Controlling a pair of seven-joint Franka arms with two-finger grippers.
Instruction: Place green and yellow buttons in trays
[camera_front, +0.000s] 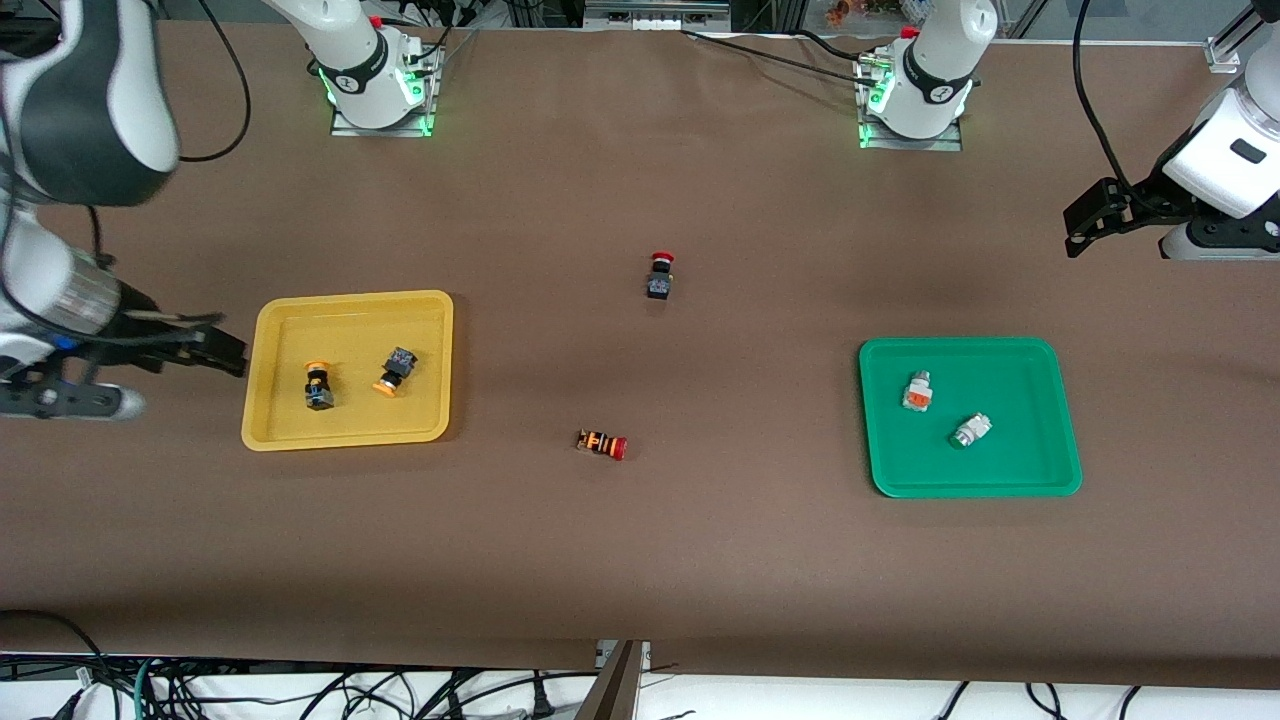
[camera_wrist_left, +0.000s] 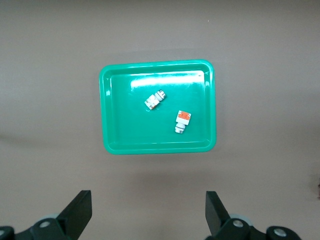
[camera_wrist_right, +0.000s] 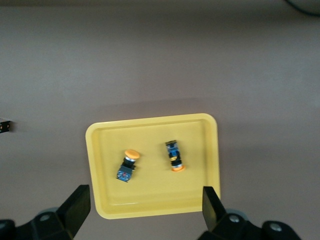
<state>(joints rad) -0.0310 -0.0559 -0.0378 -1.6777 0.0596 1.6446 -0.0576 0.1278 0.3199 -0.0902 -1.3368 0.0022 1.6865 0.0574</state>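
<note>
Buttons (camera_front: 318, 385) are already in both trays (camera_front: 348, 306); left hand (camera_wrist_left: 148, 212) and right hand (camera_wrist_right: 146, 212), released, are held off at each tray's 6 o'clock.

The table (camera_front: 640, 560) is a plain brown. One tray (camera_front: 262, 400) is yellow and the other tray (camera_front: 1060, 440) is green. The two switches in the yellow tray (camera_front: 319, 385) (camera_front: 396, 371) have black bodies with yellow-orange caps. The switches in the green tray are white and silver; one (camera_front: 917, 391) carries an orange patch, the other (camera_front: 970, 431) looks plain. Between the trays, one switch (camera_front: 660, 276) is black with a red cap, and one (camera_front: 602, 444) has orange stripes and a red cap.
</note>
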